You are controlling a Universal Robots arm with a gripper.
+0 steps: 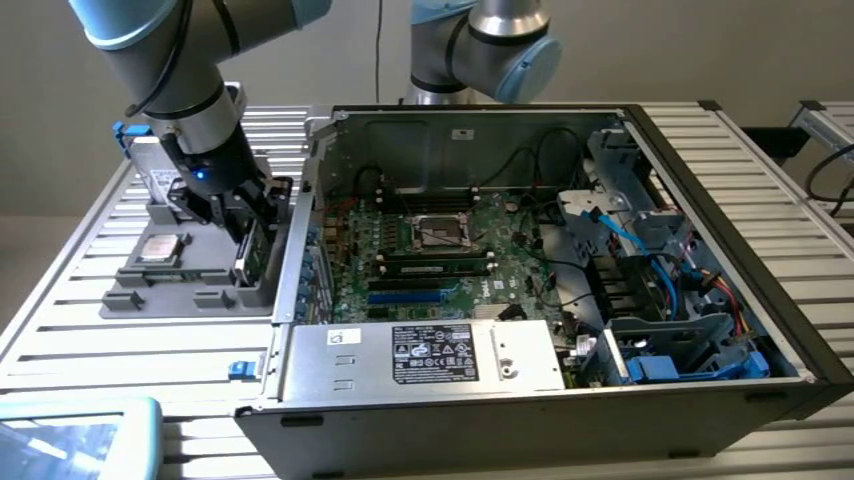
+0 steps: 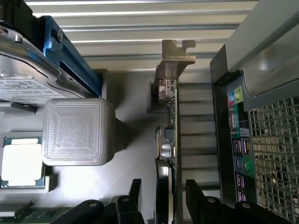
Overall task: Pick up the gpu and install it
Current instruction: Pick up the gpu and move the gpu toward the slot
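Note:
The gpu (image 2: 171, 122) stands on its edge in a slot of the grey parts tray (image 1: 174, 292). I see it edge-on, a thin green board with its silver end bracket (image 2: 175, 58) at the far end. My gripper (image 2: 164, 198) is open and low over the card. One black finger (image 2: 134, 192) sits on each side of the card, with a small gap to each. In the exterior view the gripper (image 1: 247, 215) hangs over the tray, just to the exterior view's left of the open computer case (image 1: 694, 180). The gpu (image 1: 251, 258) shows below it.
The tray also holds a processor chip (image 2: 21, 161), a silver hard drive (image 2: 23, 65) in a blue frame, and a raised grey block (image 2: 77, 130). The case's rear port panel (image 2: 239, 135) is close beside the card. Inside the case lies the motherboard (image 1: 427, 250) with blue slots (image 1: 414, 297).

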